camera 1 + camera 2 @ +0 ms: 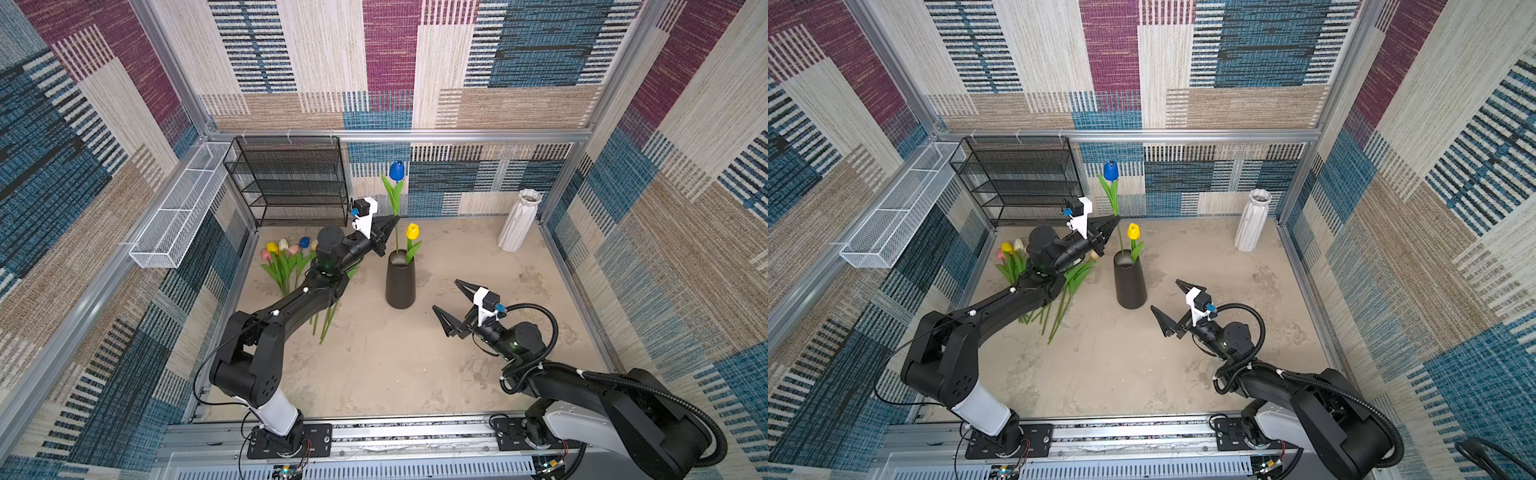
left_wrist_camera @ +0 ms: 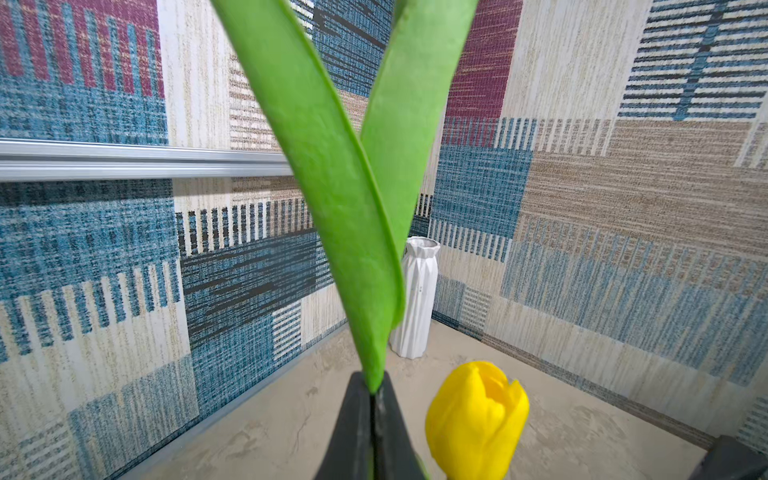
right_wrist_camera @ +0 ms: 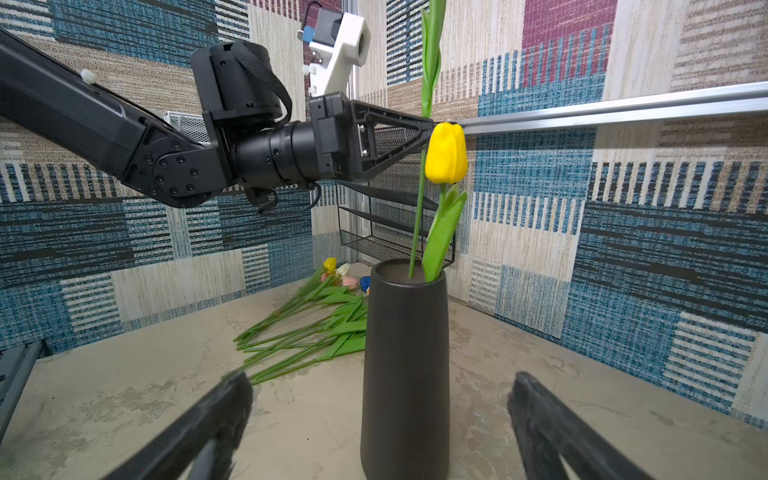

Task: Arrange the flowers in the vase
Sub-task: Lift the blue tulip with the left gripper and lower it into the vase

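A tall black vase (image 1: 400, 282) (image 1: 1130, 282) (image 3: 405, 365) stands mid-table with a yellow tulip (image 1: 412, 231) (image 1: 1133, 231) (image 2: 478, 419) (image 3: 446, 153) in it. My left gripper (image 1: 395, 220) (image 1: 1116, 220) (image 2: 372, 390) is shut on the stem of a blue tulip (image 1: 397, 170) (image 1: 1110, 170), held upright above the vase. In the right wrist view its stem's lower end reaches into the vase's mouth. The other flowers (image 1: 286, 253) (image 1: 1013, 253) (image 3: 316, 316) lie in a pile on the table's left, partly under the left arm. My right gripper (image 1: 445, 295) (image 1: 1165, 295) (image 3: 380, 382) is open and empty, facing the vase from its right.
A white ribbed vase (image 1: 519, 220) (image 1: 1253, 220) (image 2: 417, 299) stands in the back right corner. A black mesh shelf (image 1: 291, 178) stands against the back wall at left, and a white mesh basket (image 1: 178, 216) hangs on the left rail.
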